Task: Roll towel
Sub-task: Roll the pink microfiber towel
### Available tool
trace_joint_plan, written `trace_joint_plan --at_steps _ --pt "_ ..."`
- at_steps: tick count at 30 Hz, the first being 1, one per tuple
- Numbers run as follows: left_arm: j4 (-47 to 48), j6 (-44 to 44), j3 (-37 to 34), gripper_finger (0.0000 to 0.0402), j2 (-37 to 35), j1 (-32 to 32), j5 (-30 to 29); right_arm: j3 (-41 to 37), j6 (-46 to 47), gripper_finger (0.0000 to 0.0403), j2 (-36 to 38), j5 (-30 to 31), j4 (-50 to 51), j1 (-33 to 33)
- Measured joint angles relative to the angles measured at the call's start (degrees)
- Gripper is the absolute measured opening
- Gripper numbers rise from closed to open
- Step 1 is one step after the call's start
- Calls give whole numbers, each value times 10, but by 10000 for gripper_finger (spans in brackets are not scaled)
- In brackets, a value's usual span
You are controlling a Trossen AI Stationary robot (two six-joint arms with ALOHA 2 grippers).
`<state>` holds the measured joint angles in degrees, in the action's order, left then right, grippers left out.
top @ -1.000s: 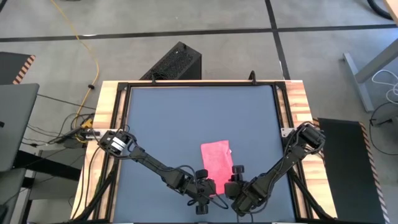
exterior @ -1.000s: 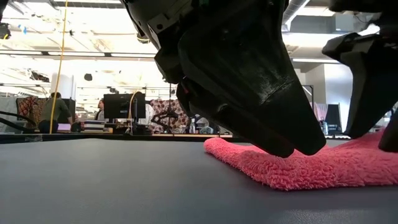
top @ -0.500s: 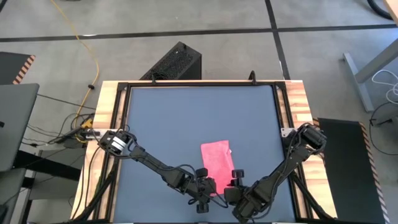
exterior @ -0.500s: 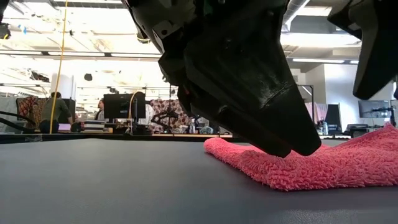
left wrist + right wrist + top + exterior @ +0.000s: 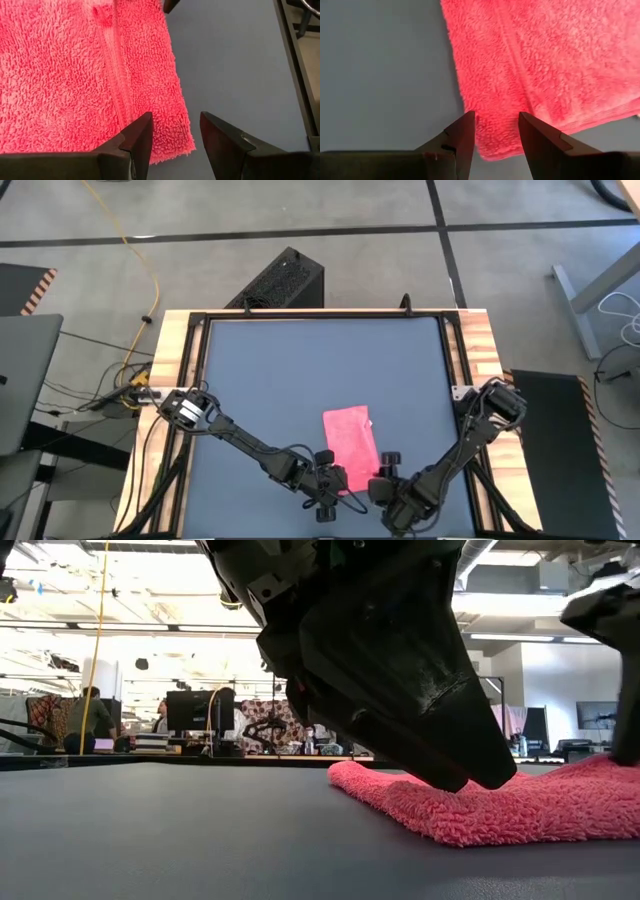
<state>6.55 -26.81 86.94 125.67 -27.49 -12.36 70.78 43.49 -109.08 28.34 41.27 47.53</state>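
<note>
Towel (image 5: 350,438), fluffy pink folded oblong, lies flat between both parted hands.

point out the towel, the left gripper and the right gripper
towel (image 5: 350,438): high view, middle of the pink cloth
left gripper (image 5: 172,142): left wrist view, gap between its fingertips
right gripper (image 5: 497,135): right wrist view, gap between its fingertips
</note>
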Motion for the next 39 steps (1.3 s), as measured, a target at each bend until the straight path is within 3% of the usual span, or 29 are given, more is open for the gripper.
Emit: trace_joint_plan --at_steps 28,39 --pt "0 -16 0 153 0 0 16 -68 12 177 2 -1 -74 -1" --pt "-54 20 1 153 0 -12 17 -69 11 128 2 -2 -77 -10"
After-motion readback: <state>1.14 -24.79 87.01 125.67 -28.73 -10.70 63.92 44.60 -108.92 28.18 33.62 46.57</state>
